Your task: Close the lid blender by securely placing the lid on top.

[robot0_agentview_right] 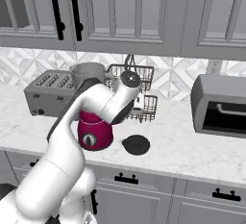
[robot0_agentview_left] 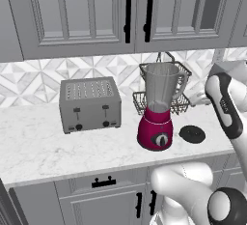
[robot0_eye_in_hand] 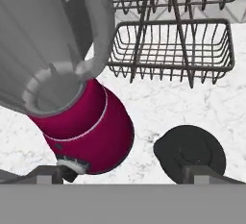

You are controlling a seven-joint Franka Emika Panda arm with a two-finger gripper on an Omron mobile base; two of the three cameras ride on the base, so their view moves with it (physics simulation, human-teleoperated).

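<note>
End effector (robot0_eye_in_hand: 123, 174) fingers (robot0_eye_in_hand: 48, 172) are spread wide, gripping nothing. At 9 o'clock stands the toaster (robot0_agentview_left: 90, 104); centre, the blender (robot0_agentview_left: 158, 108), jar mouth uncovered; at its 3 o'clock, the lid (robot0_agentview_left: 192, 134) lies flat on the surface (robot0_agentview_left: 58, 147), apart from the base.

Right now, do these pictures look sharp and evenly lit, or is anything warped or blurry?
Left base view: flat, even light, no glare, soft edges; the lid lies dark on the counter with hardly any shadow. Right base view: the same soft light, the arm hiding part of the blender. Hand view: close up, the blender's jar looms large and leans, stretched by nearness.
</note>
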